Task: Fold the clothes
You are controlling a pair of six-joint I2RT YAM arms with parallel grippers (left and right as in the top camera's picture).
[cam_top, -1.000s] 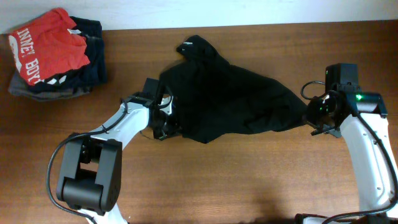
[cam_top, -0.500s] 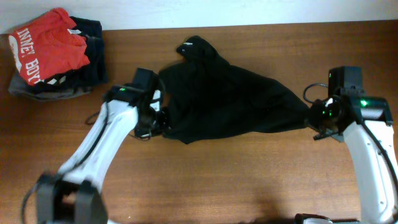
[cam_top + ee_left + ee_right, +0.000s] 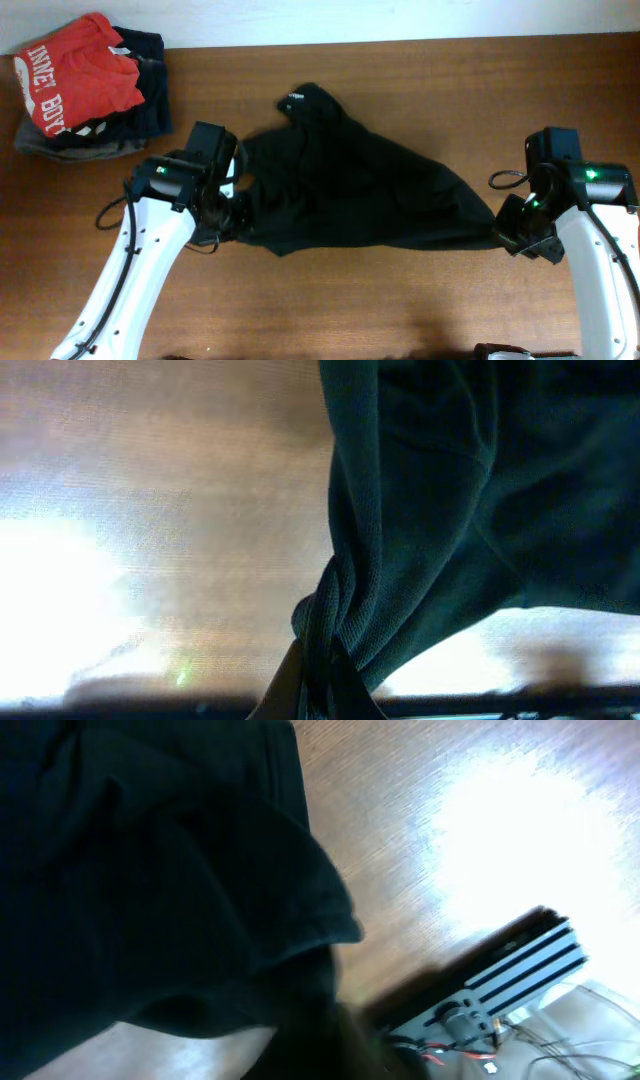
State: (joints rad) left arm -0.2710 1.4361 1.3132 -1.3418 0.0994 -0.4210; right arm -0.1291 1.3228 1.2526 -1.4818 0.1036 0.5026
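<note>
We hold the black garment [image 3: 360, 190] spread over the middle of the counter [image 3: 400, 300], long axis running left to right and a peak pointing to the far edge. Our left gripper [image 3: 232, 215] is clamped on its bunched left corner. Our right gripper [image 3: 500, 232] is opening on the right corner. Folded clothes [image 3: 85, 85] are stacked far left.

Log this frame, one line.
left fingers: shut on black garment | right fingers: opening on black garment | garment: stretched between both, unfolded | clothes pile: far-left corner
</note>
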